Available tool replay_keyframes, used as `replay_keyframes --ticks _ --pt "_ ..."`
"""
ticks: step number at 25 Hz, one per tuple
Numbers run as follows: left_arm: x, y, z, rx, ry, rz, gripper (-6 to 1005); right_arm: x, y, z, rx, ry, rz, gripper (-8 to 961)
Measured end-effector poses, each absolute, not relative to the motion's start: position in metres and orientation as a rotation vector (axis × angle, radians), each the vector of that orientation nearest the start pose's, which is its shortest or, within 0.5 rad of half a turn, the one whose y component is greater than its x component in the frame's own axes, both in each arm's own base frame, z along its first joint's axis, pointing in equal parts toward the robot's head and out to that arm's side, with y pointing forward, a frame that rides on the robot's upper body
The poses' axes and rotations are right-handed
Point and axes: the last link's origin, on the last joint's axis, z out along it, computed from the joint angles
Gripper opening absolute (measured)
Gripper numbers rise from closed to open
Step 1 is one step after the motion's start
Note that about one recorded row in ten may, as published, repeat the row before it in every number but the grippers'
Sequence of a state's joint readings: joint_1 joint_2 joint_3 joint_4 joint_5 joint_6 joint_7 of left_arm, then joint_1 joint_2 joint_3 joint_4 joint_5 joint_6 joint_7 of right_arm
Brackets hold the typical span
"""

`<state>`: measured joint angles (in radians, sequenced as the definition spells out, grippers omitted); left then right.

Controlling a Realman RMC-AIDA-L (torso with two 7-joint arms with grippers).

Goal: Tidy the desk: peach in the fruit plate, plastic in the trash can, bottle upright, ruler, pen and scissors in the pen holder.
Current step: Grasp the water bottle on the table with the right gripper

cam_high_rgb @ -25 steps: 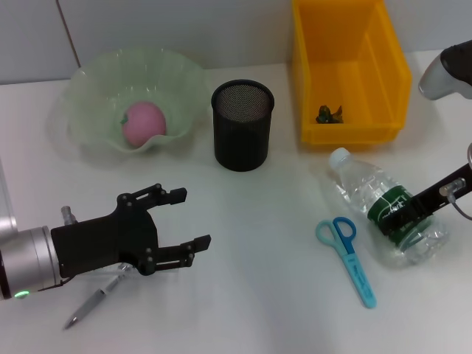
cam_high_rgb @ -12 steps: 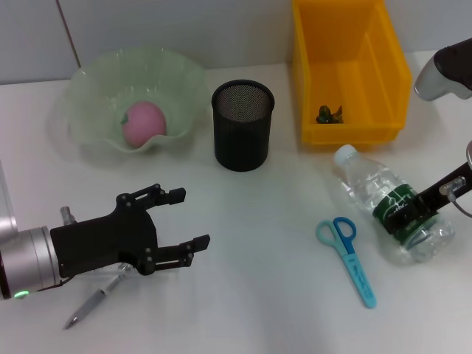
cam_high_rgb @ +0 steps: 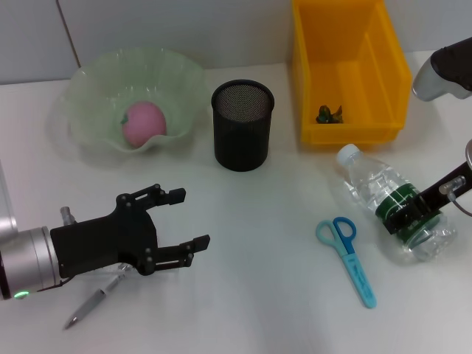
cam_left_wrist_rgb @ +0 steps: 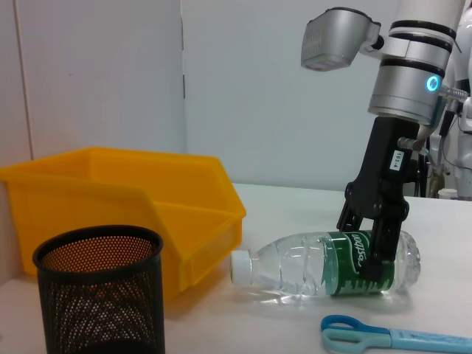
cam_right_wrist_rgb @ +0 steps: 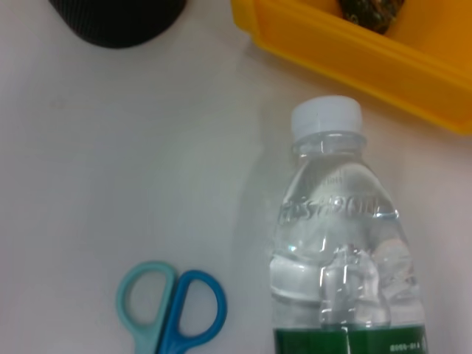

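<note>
Gripping the bottle (cam_high_rgb: 391, 212) across its green label, the right pincer (cam_high_rgb: 414, 214) is closed on it, as the left wrist view shows most plainly, with one dark finger on each side of the body. The bottle lies on its side on the surface (cam_high_rgb: 265, 295), white cap toward the yellow bin (cam_high_rgb: 346, 70), so standing it up is the step in hand and is not yet done. Just beside it lie the scissors (cam_high_rgb: 346, 258), handles toward the back, untouched.

Farther off, the left pincer (cam_high_rgb: 177, 221) hovers low at the near left, fingers spread wide and holding nothing. Partly under that arm lies the pen (cam_high_rgb: 92, 301), not yet picked up. No ruler shows in any view.

As for progress, the peach (cam_high_rgb: 143, 123) sits in the pale green plate (cam_high_rgb: 88, 88), and a small crumpled scrap (cam_high_rgb: 329, 113) lies in the yellow bin, probably the plastic. The black mesh pen holder (cam_high_rgb: 243, 125) stands between plate and bin with nothing sticking out of it. So I judge two items finished, with bottle, scissors and pen left.

The surface is plain white, and behind it is a pale wall.
</note>
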<state>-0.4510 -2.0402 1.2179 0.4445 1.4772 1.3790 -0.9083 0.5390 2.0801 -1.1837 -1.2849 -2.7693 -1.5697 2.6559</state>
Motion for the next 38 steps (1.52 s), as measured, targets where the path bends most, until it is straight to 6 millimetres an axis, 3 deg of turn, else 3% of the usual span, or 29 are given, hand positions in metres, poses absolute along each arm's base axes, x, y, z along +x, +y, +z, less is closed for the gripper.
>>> replay_keyframes --ticks 38 --pt "-0.2690 0.3000 -0.0522 -2.735 -0.237 -0.731 849 0.2561 0.3518 0.0272 -2.220 1.315 -0.612 785"
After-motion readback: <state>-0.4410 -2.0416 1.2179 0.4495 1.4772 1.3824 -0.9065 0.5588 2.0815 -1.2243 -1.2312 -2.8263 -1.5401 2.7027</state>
